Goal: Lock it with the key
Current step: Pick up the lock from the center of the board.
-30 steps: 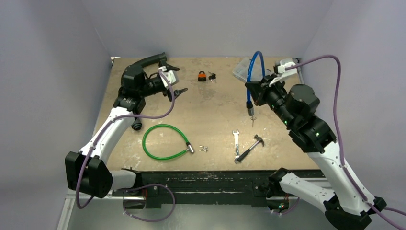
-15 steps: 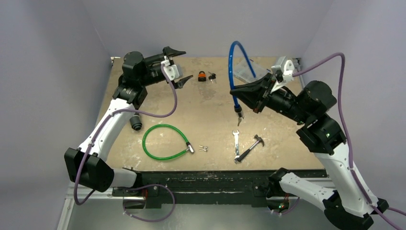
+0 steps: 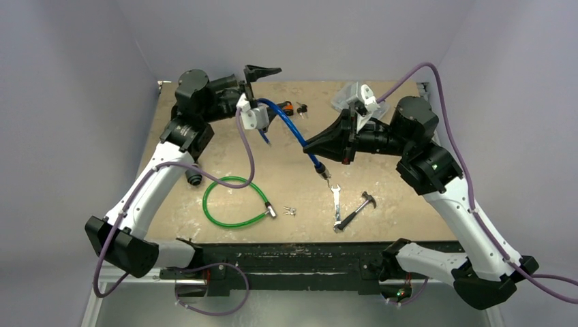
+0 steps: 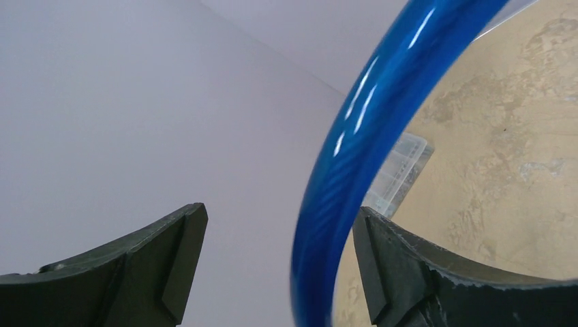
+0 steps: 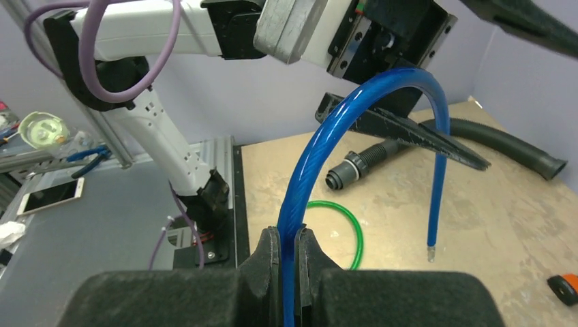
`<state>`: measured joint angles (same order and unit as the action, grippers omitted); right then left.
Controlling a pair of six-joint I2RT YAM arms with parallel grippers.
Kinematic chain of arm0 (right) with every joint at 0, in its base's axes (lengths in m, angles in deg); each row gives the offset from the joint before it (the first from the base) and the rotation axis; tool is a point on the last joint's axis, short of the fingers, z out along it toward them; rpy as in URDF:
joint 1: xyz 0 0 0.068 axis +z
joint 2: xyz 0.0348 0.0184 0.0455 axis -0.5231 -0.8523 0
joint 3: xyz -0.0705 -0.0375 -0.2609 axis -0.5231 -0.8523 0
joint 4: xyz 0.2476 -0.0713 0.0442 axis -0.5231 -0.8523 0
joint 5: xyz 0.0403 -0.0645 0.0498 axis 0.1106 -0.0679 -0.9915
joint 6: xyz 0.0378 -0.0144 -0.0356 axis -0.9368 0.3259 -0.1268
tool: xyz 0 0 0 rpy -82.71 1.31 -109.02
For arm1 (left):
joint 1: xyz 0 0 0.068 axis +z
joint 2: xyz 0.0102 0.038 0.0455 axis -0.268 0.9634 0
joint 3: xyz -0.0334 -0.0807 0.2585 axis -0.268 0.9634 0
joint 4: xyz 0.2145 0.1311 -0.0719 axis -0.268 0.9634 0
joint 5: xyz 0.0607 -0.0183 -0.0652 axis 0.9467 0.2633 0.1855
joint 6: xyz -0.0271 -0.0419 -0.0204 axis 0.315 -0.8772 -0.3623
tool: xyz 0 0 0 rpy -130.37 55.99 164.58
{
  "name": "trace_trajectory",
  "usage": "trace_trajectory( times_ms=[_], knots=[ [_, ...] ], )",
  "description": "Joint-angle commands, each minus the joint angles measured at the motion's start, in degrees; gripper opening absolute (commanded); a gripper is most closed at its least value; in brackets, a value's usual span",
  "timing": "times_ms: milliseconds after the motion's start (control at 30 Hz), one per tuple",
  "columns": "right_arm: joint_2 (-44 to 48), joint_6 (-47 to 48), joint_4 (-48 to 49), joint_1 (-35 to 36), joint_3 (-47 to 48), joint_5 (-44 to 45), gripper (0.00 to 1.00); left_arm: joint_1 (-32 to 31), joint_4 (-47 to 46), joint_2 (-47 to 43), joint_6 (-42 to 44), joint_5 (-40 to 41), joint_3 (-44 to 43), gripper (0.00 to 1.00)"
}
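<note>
A blue cable lock [image 3: 290, 126] hangs in the air over the middle of the table. My right gripper [image 3: 315, 145] is shut on it near its lower end, where a small metal tip [image 3: 326, 174] dangles. In the right wrist view the jaws [image 5: 290, 248] pinch the cable [image 5: 320, 143], which arches up and over to a free end [image 5: 431, 253]. My left gripper [image 3: 264, 88] is open around the far part of the arch. In the left wrist view the cable [image 4: 354, 157] runs between the open fingers [image 4: 395, 266], close to the right one, not gripped.
On the table lie a green cable lock [image 3: 235, 202] with small keys [image 3: 290, 210] beside it, a wrench [image 3: 336, 197], a hammer [image 3: 358, 210], a black hose piece [image 3: 194, 177], an orange padlock [image 3: 289, 108] with keys at the back, and a clear plastic box [image 3: 344, 99].
My right arm has swung left with the blue cable. My left gripper has moved right, and the cable's arch now passes between its open fingers.
</note>
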<state>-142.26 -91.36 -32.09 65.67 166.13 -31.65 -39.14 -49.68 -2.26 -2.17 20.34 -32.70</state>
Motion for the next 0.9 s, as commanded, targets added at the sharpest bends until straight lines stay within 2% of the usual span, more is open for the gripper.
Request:
trace_trajectory(
  times_ms=[0,33,100,167,267,300,367,433,533,567,633,733,867],
  knots=[
    [0.0,1.5,8.0,0.1,0.9,-5.0,0.00,-3.2,5.6,-1.4,2.5,-3.7,-3.4,0.73],
    [-0.1,1.1,8.5,0.1,0.8,-5.3,0.00,-4.1,6.4,-1.5,2.0,-3.9,-3.7,0.63],
    [-0.3,0.4,9.7,0.0,0.4,-6.8,0.00,-5.3,8.1,-1.6,0.2,-4.0,-4.3,0.28],
    [-0.5,0.8,8.8,0.0,0.2,-5.8,0.00,-6.2,9.5,-1.7,-2.4,-3.1,-4.8,0.00],
    [-0.7,-0.2,8.0,-0.2,-0.5,-3.0,0.00,-6.5,4.1,-2.4,-14.8,2.7,-4.0,0.00],
    [-1.0,-0.2,7.1,-0.2,-0.3,-2.0,0.07,-6.6,2.9,-2.5,-19.2,5.7,-4.1,0.00],
    [-1.8,0.8,4.0,-0.8,0.6,0.9,0.42,-6.6,4.8,-2.0,-24.9,10.6,-5.8,0.00],
    [-2.6,1.2,1.4,-2.5,1.4,3.0,0.65,-6.5,9.3,-1.0,-27.0,14.3,-8.6,0.00],
    [-4.2,1.1,-2.7,-8.0,2.4,2.9,0.87,-6.6,17.0,0.7,-28.5,17.1,-13.7,0.00],
    [-5.1,1.7,-4.2,-9.9,3.1,2.6,0.91,-6.6,19.4,1.5,-29.1,17.5,-15.2,0.00],
    [-6.8,5.0,-6.8,-12.1,4.9,4.1,0.93,-6.5,23.9,2.8,-31.4,18.8,-17.6,0.00],
    [-8.0,9.8,-8.5,-13.7,6.5,5.5,0.88,-6.6,28.0,4.4,-32.6,20.6,-20.3,0.00],
    [-9.5,11.8,-10.2,-14.2,8.8,4.4,0.86,-7.0,33.7,7.2,-30.7,24.9,-24.8,0.00]
  ],
)
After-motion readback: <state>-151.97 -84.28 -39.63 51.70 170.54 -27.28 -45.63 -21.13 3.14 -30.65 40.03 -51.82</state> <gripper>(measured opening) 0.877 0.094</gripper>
